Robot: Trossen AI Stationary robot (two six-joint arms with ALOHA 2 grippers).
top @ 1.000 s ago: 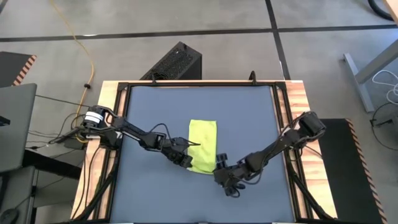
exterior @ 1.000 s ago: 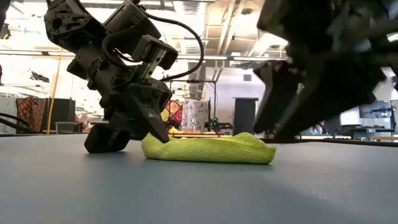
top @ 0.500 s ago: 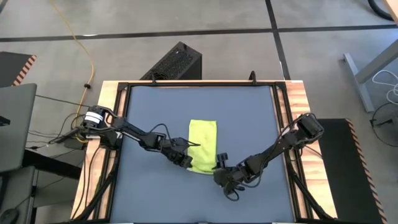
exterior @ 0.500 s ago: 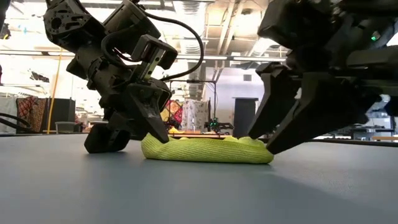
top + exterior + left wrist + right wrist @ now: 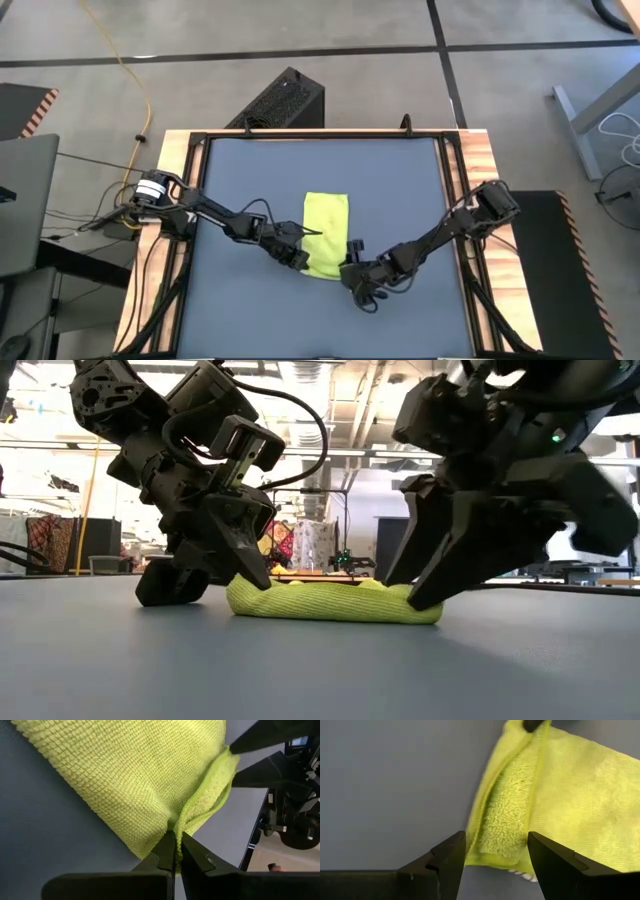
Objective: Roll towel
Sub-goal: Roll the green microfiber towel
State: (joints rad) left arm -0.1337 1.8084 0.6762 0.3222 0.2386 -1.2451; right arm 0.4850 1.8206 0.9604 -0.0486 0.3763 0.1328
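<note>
The left claw (image 5: pixel 174 851) pinches one corner of the towel's (image 5: pixel 326 232) folded near edge on the surface (image 5: pixel 250 180); the right claw (image 5: pixel 496 851) straddles the other corner, spread wide, seemingly to grip it for rolling

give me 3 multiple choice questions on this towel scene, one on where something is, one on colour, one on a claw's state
1. Where does the towel lie on the table?
A. far edge
B. near the middle, toward the near edge
C. left corner

2. What colour is the towel?
A. lime yellow-green
B. red
C. white

3. How is the right claw?
A. shut on the towel
B. open, a finger on either side of the towel's folded end
C. out of view

Key: B, the high view shows it between both arms; A, every view shows lime cloth; B, the right wrist view shows spread fingers. The left claw is shut on the towel's other corner.
</note>
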